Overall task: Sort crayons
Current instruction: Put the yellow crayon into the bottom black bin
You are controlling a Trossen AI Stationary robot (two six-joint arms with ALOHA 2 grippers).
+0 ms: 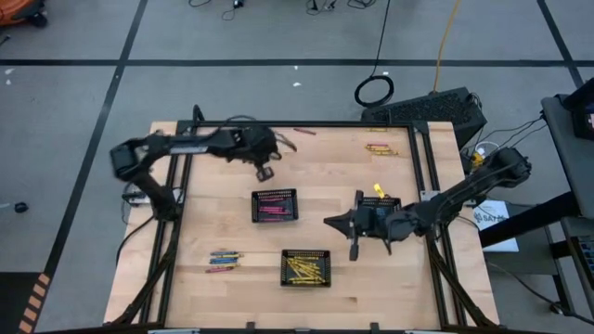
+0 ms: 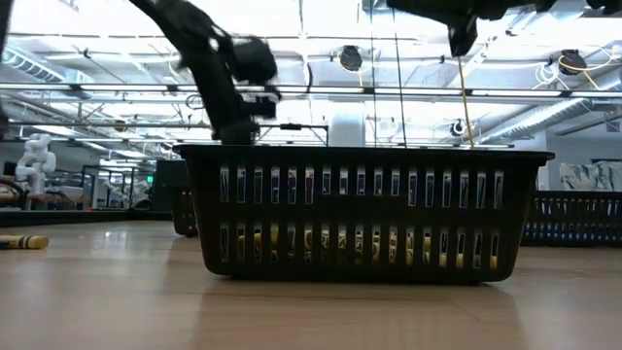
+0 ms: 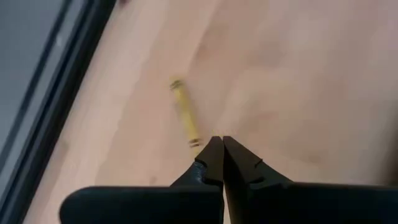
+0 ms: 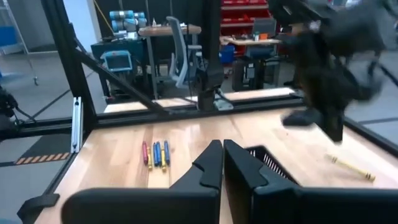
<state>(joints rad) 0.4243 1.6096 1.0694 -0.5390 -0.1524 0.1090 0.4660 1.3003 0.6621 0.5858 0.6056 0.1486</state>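
The crayons are thin short sticks, scattered across the wooden table (image 1: 390,278). Pink ones (image 1: 271,210) lie in one black mesh tray (image 1: 275,194), yellow ones (image 1: 303,269) in the front tray (image 1: 305,253). A small mixed bunch (image 1: 223,261) rests loose near the front left, more yellow ones (image 1: 377,147) near the far right corner. One yellow crayon (image 3: 186,112) lies just ahead of the left gripper (image 1: 264,173), which hovers at the far side, fingers pressed together and empty. The right gripper (image 1: 354,249) hangs between the trays, arm held high, its fingers likewise closed on nothing.
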